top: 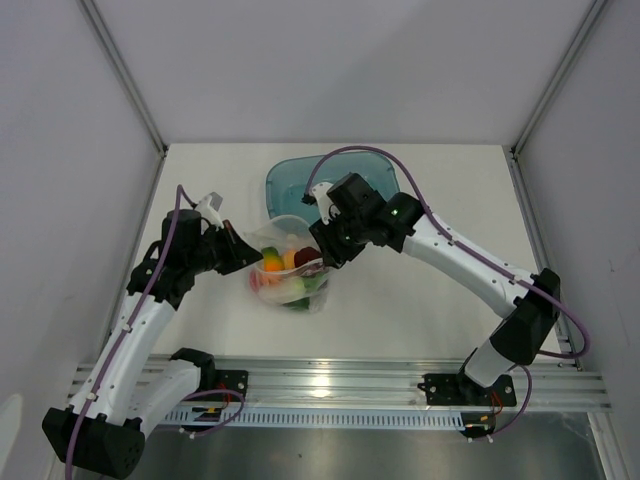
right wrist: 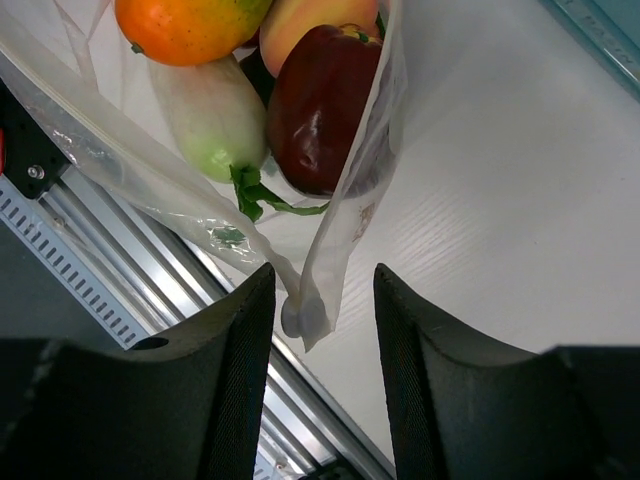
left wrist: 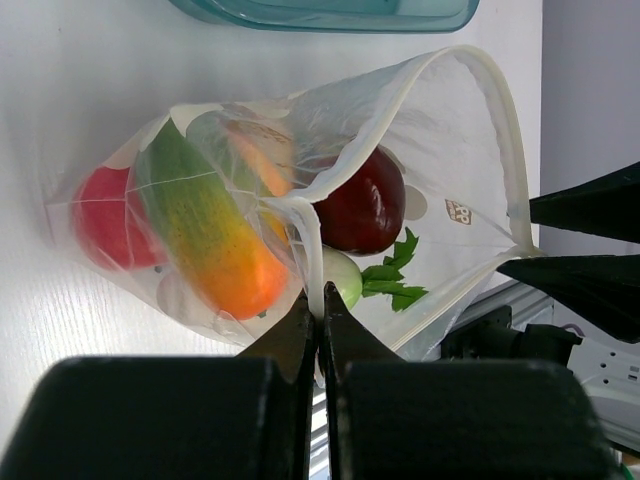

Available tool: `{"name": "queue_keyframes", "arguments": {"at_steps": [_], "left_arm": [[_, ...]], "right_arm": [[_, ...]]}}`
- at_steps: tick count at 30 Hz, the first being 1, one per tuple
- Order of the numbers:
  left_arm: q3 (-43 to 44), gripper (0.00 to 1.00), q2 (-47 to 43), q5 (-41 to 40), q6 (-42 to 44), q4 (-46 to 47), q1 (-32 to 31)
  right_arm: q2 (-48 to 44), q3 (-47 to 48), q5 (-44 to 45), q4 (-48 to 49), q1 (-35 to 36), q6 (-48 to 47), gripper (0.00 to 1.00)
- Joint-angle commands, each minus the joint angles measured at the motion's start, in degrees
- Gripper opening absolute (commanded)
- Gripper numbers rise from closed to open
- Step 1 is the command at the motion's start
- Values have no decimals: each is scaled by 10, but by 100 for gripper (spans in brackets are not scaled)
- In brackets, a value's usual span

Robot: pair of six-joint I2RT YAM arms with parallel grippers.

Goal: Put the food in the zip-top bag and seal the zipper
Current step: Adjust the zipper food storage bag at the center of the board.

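Note:
The zip-top bag (top: 290, 272) is held up between both arms, its mouth gaping. Inside is the food: a red piece (left wrist: 100, 220), an orange-green one (left wrist: 215, 240), a dark red one (left wrist: 362, 205) and a white oblong with green leaves (left wrist: 343, 278). My left gripper (left wrist: 320, 300) is shut on the near side of the zipper (left wrist: 310, 245). The zipper's far side (left wrist: 505, 130) arcs away from it. My right gripper (right wrist: 322, 285) is open and straddles the bag's end corner (right wrist: 312, 310); the corner hangs between the fingers, nearer the left one.
A teal translucent tub (top: 290, 180) stands just behind the bag. The aluminium rail (right wrist: 90, 250) at the table's near edge runs in front of the bag. Walls enclose the table on the left, back and right.

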Motion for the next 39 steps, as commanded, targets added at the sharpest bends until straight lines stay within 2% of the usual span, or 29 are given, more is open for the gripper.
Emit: {"name": "queue_keyframes", "arguments": {"at_steps": [1, 7, 10, 11, 13, 16, 19, 20, 22, 23, 26, 29, 35, 39], "left_arm": [[6, 1, -6, 15, -2, 14, 3], [10, 1, -2, 19, 4, 13, 3], [14, 1, -1, 19, 6, 13, 3], [16, 1, -1, 18, 7, 14, 3], [22, 1, 1, 16, 12, 14, 3], [36, 5, 2, 11, 23, 13, 3], [57, 28, 2, 15, 47, 16, 3], [67, 38, 2, 21, 58, 33, 3], [79, 50, -1, 66, 99, 60, 3], [87, 61, -4, 84, 127, 94, 3], [104, 74, -15, 152, 170, 162, -1], [125, 87, -6, 203, 216, 189, -20], [113, 99, 13, 289, 273, 301, -61], [87, 100, 9, 346, 317, 349, -83]], "right_arm": [[0, 6, -23, 9, 0, -11, 46], [4, -7, -22, 17, 0, -11, 44], [12, -12, -13, 18, 0, -11, 35], [15, -11, -10, 16, 0, -11, 28], [23, -10, -2, 7, 0, -24, 19], [19, -8, 11, 3, 0, -21, 14], [6, 18, 20, -8, 0, -17, 6], [5, 32, 21, -27, 0, -17, 0], [3, 62, 13, -46, 0, -3, 0], [0, 91, 4, -62, 0, 3, 0], [-11, 128, -37, -75, -1, 16, 0], [-14, 150, -104, -93, -6, 12, 0], [7, 164, -181, -130, -10, -6, 0], [5, 185, -206, -146, -9, -1, 0]]}}
